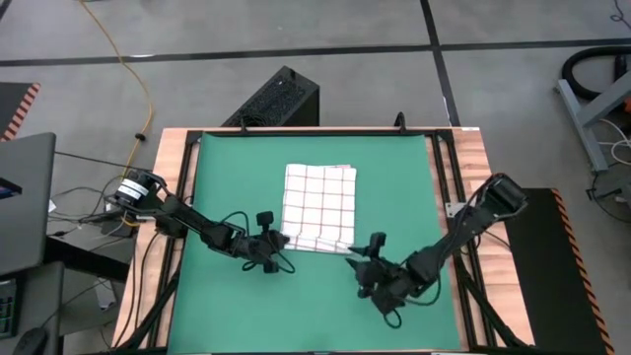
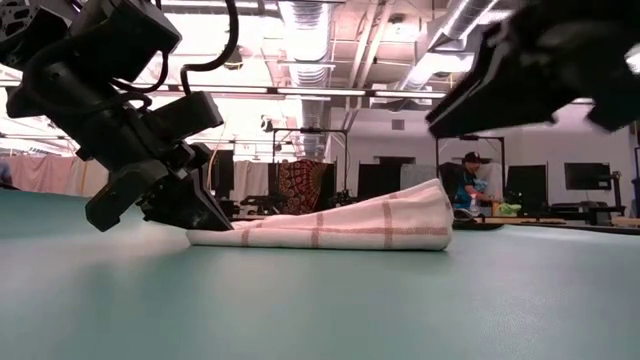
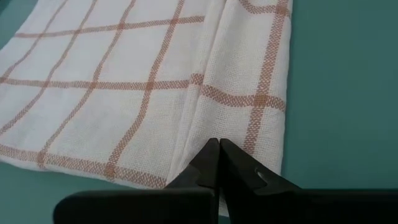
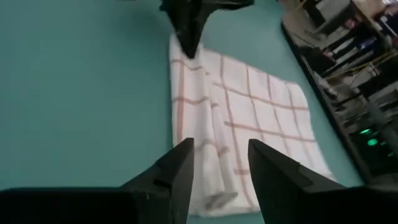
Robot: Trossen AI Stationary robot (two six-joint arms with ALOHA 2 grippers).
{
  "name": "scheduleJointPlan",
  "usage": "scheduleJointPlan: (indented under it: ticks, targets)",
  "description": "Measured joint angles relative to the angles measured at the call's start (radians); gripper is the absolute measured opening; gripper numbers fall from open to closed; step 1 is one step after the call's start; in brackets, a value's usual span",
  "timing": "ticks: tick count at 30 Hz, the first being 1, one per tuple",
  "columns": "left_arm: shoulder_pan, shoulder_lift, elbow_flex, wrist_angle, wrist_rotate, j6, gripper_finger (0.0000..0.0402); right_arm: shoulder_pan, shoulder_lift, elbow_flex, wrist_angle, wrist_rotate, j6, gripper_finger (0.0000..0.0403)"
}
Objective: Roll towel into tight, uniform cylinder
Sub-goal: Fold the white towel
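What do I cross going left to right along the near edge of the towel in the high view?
Bare green mat → left gripper, shut at the towel's near left corner → towel with its folded near edge → right gripper, open by the near right corner → mat again.

My left pincer (image 3: 219, 149) covers the towel (image 3: 143, 87) hem beneath its tips, and whether it grips cloth I cannot tell. In the low view my right pincer (image 2: 445, 115) runs off the top edge.

Left gripper (image 1: 279, 241) reaches inward, low, its fingers pressed together; right gripper (image 1: 357, 255) hovers alongside, fingers parted.
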Motion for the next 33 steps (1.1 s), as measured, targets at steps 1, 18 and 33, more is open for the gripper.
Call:
scheduleJointPlan:
  ticks: [1, 18, 33]
  targets:
    - [0.0, 0.0, 0.0, -0.001, 0.0, 0.0, 0.0, -0.008, 0.0, -0.03, 0.065, -0.002, -0.001, 0.0168]
    - [0.0, 0.0, 0.0, -0.007, -0.004, -0.025, 0.0, -0.216, 0.133, -0.101, 0.226, -0.231, -0.043, 0.0154]
    - [0.0, 0.001, 0.0, -0.061, 0.012, -0.035, 0.0, -0.2, 0.182, -0.101, 0.176, -0.166, 0.104, 0.0154]
